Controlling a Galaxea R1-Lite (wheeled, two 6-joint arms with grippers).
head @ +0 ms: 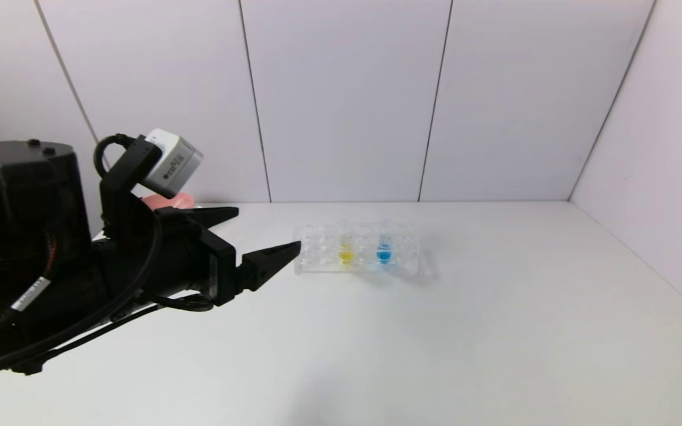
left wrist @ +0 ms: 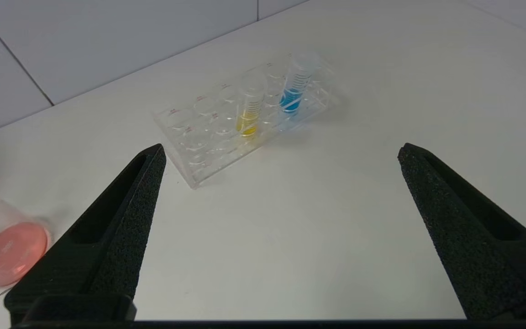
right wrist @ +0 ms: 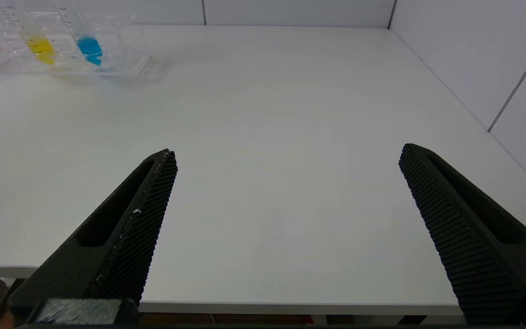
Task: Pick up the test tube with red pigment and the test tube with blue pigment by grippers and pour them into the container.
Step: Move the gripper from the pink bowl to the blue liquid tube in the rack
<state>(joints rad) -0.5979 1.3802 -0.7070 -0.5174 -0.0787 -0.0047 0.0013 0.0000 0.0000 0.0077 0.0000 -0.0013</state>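
Black and big, the left gripper (head: 261,234) is hanging over the white table (head: 495,331), wide open and holding nothing. Two tubes are standing in one clear rack (head: 357,249): the test tube with blue pigment (head: 383,248) and a yellow tube (head: 346,248). The head and left wrist views are showing the container (left wrist: 9,249), with pink-red liquid. The right gripper (right wrist: 286,157) is waiting wide open and empty at the table's near edge.

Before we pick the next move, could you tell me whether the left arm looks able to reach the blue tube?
Probably yes. The left hand is open and faces the rack. Bare table lies between them, and the blue tube stands upright with the yellow tube beside it.
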